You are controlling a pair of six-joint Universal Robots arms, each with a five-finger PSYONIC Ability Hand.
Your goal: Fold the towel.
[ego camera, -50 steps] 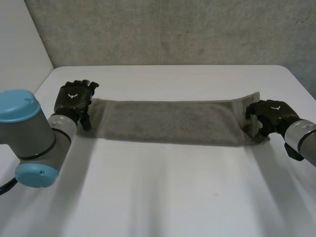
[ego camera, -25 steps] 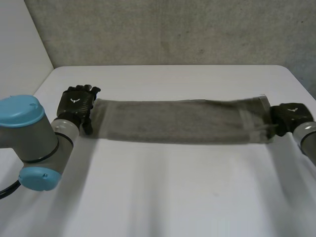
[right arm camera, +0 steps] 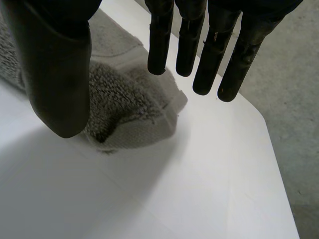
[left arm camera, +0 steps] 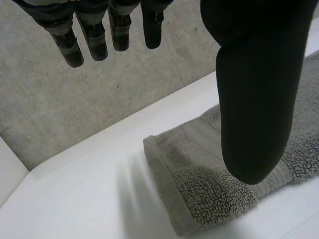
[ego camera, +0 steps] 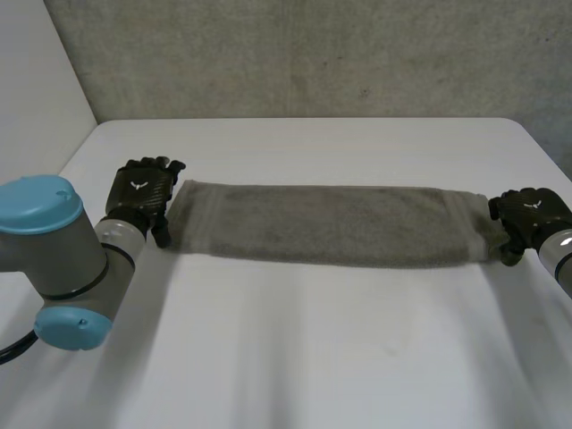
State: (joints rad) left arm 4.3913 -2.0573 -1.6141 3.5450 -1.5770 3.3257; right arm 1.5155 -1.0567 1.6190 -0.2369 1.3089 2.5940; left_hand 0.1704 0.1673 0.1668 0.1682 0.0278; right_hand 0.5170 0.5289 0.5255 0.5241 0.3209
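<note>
**Towel flat, both hands released**

Head view: a white table [ego camera: 295, 357] before a grey concrete wall [ego camera: 313, 54]. The grey towel [ego camera: 322, 223] lies stretched across the table, left hand [ego camera: 141, 192] at one short end, right hand [ego camera: 532, 214] at the other.

Left wrist view: fingers [left arm camera: 92, 37] straight, holding nothing.

Right wrist view: fingers [right arm camera: 184, 45] straight above the rumpled end, which stood lifted a second ago.

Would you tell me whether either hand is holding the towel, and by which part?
Nothing is held: the towel lies flat, with the left hand and the right hand open at its two ends.
</note>
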